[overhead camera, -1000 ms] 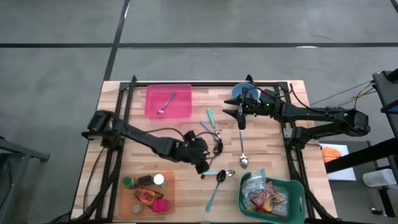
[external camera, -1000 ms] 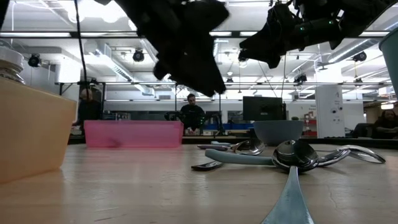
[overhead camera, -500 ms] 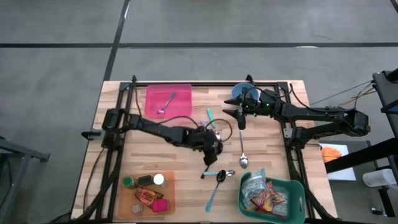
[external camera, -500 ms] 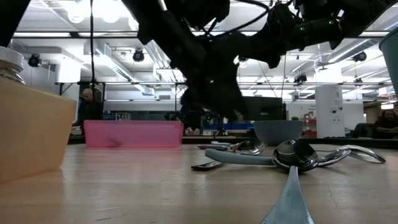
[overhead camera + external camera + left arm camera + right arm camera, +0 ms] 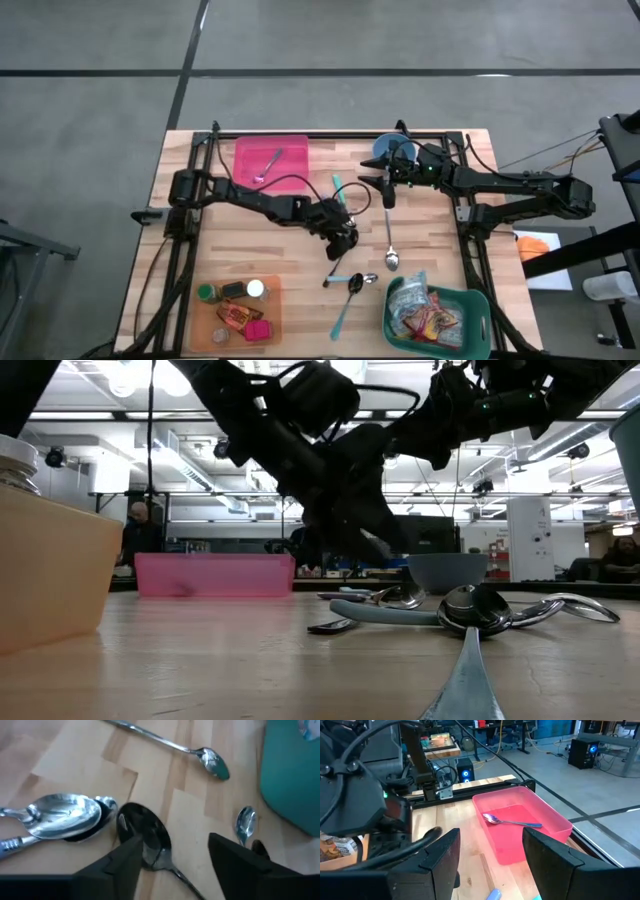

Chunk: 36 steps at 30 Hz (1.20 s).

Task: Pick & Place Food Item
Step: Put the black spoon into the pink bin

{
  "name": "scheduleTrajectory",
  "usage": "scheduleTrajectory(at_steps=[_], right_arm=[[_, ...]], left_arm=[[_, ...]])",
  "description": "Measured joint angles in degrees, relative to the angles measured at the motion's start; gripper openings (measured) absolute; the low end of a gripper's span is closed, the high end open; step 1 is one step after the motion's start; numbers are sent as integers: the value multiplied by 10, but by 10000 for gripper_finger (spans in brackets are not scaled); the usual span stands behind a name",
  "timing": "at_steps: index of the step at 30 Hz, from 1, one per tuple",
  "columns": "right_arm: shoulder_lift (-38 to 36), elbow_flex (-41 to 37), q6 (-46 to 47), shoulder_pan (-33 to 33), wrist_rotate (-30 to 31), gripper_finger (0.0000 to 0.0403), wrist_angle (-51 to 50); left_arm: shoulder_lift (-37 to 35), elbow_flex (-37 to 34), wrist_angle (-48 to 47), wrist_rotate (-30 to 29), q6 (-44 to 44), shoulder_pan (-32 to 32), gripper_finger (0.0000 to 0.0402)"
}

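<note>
Jaws parted on your left gripper (image 5: 172,857), nothing between them, hanging low over the cluster of spoons in the middle of the table (image 5: 240,262), with a black spoon (image 5: 145,840) lying right under the gap and a shiny metal spoon (image 5: 65,815) just beside it. Your right gripper (image 5: 490,865) also has its jaws apart and empty, poised above the table near the blue bowl (image 5: 390,150) at the far edge. Look at the pink bin (image 5: 271,163) at the far side: one spoon (image 5: 512,822) lies inside it. A long silver spoon (image 5: 389,238) lies on the bare wood between the two arms, and a teal-handled spoon (image 5: 342,314) sits nearer the front. Your food items, the snack packets (image 5: 428,318), are piled in the green basket (image 5: 478,312) at the front right corner, well apart from both grippers. At the front left, the orange tray (image 5: 275,310) carries small jars and packets.
</note>
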Motion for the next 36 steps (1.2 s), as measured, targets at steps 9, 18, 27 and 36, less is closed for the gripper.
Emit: scheduleTrajectory(at_steps=[9,18,27,36], right_arm=[[0,0,0,0,0,211,0],[0,0,0,0,0,211,0],[0,0,0,0,0,211,0],[0,0,0,0,0,211,0]], left_arm=[[2,-6,4,4,20,5,294],[11,-25,42,21,10,15,295],[67,-5,64,73,-7,36,295],[69,-3,65,72,-6,38,292]])
